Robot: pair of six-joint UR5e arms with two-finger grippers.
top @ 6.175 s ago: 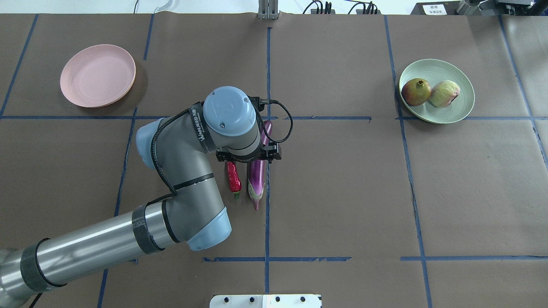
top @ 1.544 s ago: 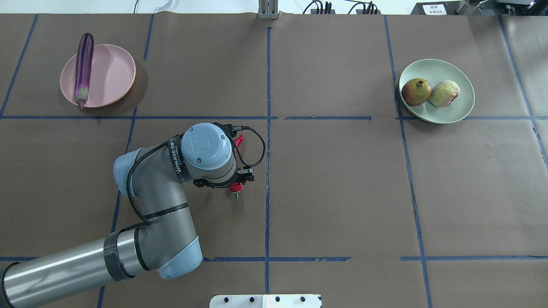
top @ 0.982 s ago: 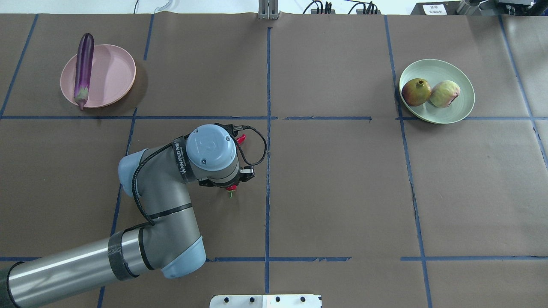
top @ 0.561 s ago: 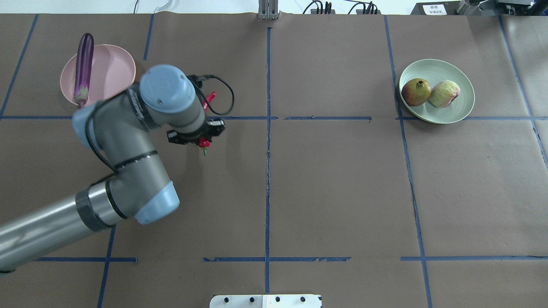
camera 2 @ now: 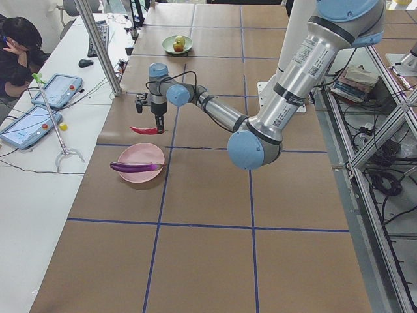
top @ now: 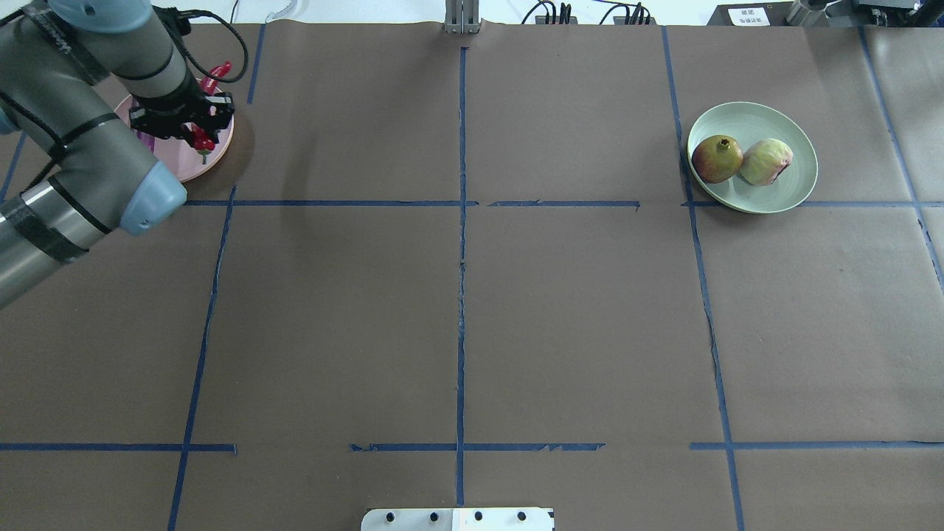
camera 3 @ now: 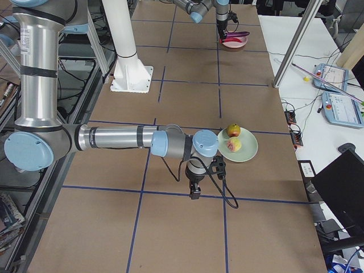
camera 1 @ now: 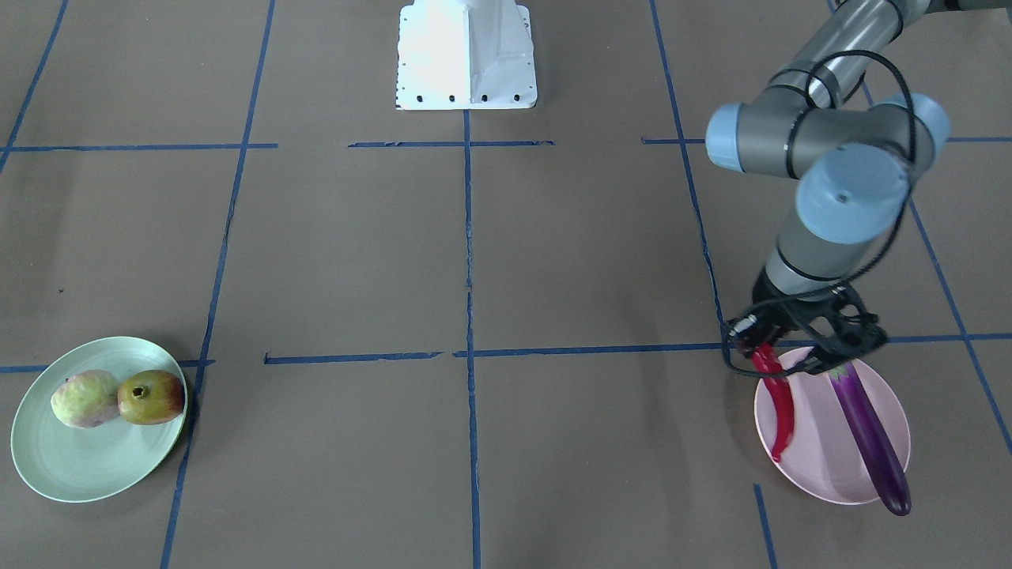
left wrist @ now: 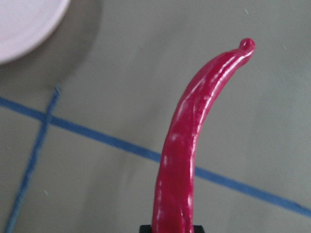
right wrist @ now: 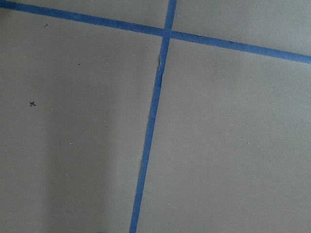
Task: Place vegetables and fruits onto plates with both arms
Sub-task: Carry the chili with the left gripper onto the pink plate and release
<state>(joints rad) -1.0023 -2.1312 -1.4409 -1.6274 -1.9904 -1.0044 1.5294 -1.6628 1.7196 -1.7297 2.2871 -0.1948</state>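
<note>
Brown paper table (top: pixel 575 317) with a blue tape grid. Clock is read from overhead, with the white base block (top: pixel 457 518) at 6.

Right gripper (camera 3: pixel 194 193) hovers well above bare paper, about 4 o'clock off the mint plate (top: pixel 782 118). It shows only in the side view, with its jaws open. Looks parked out of the way, its share likely done.

Far row:
- **Mint plate, 2 o'clock:** holds both fruits. The orange-red one (top: pixel 717 158) is on the 9 o'clock side, touching the pale green one (top: pixel 767 161).
- **Pink plate (camera 1: pixel 822 470), 10 o'clock:** holds the eggplant (camera 1: pixel 866 427) along its 9 o'clock side, tip overhanging the 12 o'clock rim. That leaves the 3 o'clock half free.

Left gripper (camera 1: pixel 768 357) has its jaws clamped on the stem end of the chili (camera 1: pixel 783 411), with the body sticking out free. The chili is held above that free half near the rim, touching nothing. The height is likely for rim clearance. Can't tell if it's fully over the plate.
</note>
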